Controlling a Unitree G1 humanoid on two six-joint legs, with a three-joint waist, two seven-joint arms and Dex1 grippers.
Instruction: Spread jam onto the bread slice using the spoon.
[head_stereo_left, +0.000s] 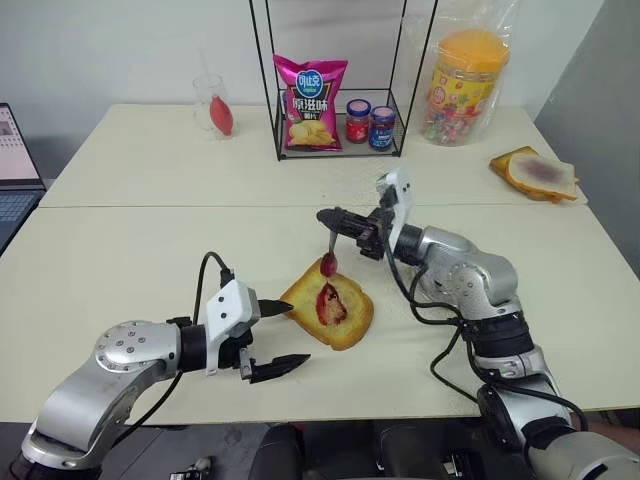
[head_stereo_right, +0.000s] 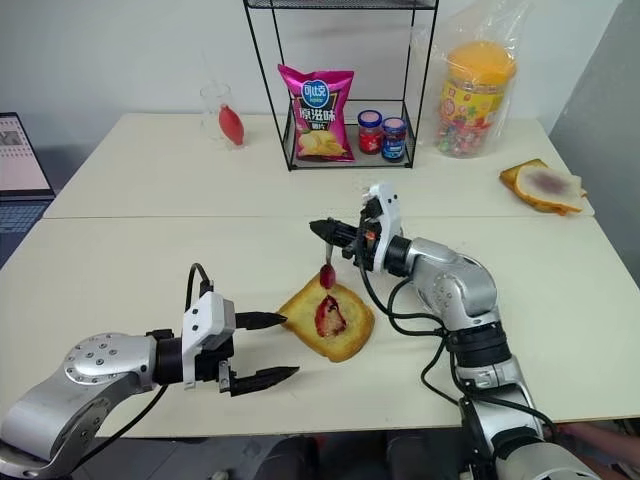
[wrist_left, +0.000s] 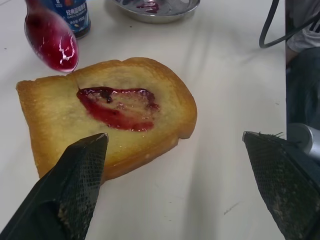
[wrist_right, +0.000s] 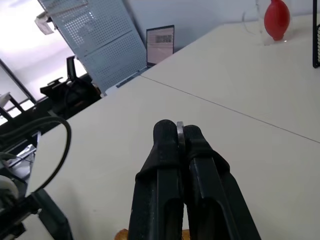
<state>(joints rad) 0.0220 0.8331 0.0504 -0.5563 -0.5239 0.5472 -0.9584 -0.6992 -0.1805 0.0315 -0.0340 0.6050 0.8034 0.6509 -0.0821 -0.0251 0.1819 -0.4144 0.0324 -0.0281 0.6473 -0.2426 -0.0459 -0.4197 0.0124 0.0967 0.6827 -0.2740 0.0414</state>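
so the right gripper is clamped tight on the spoon handle tip, bowl hanging jam-coated just above the bread slice's far edge. the bread lies flat on the table, a red jam streak across its middle. left gripper is wide open, empty, just beside the bread. spoon's stiff, thin, slippery, so grip high on the handle; bread's soft, light, likely slides.

Cream tables pushed together, pale wall, laptop at left
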